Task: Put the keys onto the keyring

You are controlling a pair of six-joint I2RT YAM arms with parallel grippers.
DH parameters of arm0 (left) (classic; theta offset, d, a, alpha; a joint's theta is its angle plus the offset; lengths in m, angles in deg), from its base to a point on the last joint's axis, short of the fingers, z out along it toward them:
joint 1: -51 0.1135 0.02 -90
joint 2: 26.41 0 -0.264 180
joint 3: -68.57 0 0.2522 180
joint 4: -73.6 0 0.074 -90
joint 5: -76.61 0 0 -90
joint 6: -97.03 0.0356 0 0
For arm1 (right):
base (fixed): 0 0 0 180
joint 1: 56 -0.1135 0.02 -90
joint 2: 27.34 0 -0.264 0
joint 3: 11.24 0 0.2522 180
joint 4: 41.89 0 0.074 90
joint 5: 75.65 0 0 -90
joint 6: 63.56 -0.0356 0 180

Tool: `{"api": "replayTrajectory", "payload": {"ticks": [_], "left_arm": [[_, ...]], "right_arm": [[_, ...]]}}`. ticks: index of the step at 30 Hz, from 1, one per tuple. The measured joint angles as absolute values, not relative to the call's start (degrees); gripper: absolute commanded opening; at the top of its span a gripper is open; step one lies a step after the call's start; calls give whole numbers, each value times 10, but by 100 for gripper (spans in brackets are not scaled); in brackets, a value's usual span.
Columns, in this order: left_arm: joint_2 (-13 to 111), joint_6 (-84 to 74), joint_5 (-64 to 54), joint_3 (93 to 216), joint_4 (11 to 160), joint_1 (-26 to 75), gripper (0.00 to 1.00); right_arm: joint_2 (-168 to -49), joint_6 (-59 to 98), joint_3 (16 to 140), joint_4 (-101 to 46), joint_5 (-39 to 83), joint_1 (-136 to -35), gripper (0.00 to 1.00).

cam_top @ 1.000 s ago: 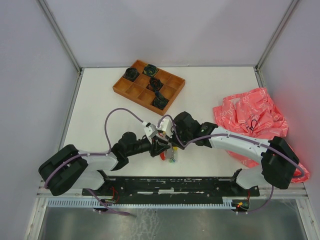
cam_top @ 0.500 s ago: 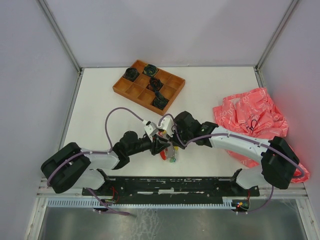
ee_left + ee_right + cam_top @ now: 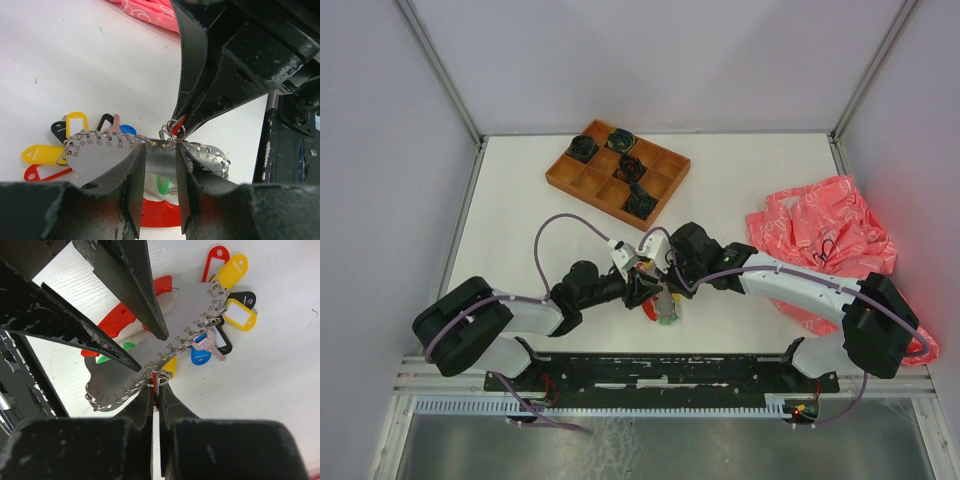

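The keyring (image 3: 100, 157) is a grey metal plate with numbered holes and small split rings, on a red curved handle (image 3: 160, 212). My left gripper (image 3: 159, 160) is part open at it, one finger on each side of its middle. The same plate (image 3: 170, 330) fills the right wrist view, with the left fingers (image 3: 135, 285) across it. My right gripper (image 3: 156, 390) is shut on a red key tag (image 3: 154, 382), and that tag's ring touches the plate's edge. Several keys hang from the plate: yellow (image 3: 232, 267), blue (image 3: 200, 356) and green (image 3: 163, 182) tags. Both grippers meet at the keyring (image 3: 663, 305) near the table's front.
An orange compartment tray (image 3: 617, 172) with dark coiled bundles stands at the back, left of centre. A crumpled pink bag (image 3: 820, 240) lies to the right, beside the right arm. A black rail (image 3: 660, 370) runs along the near edge.
The left arm has shifted slightly to the right, and the keyring has moved a little with it. Both grippers look unchanged.
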State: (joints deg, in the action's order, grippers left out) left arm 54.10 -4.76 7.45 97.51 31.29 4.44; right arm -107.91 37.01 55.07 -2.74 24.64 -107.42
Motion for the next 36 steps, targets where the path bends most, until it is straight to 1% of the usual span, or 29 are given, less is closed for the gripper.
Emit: {"api": "replayTrajectory", "payload": {"ticks": [8, 14, 18, 36], "left_arm": [[557, -51, 74, 972, 279, 45, 38], [580, -51, 70, 946, 205, 43, 38], [592, -51, 69, 937, 177, 42, 36], [572, -49, 46, 925, 200, 40, 36]], "right_arm": [[-1079, 366, 552, -29, 251, -1074, 1], [-1079, 367, 552, -37, 259, -1081, 1], [-1079, 367, 552, -41, 261, -1081, 1], [-1064, 361, 552, -73, 270, -1081, 1]]}}
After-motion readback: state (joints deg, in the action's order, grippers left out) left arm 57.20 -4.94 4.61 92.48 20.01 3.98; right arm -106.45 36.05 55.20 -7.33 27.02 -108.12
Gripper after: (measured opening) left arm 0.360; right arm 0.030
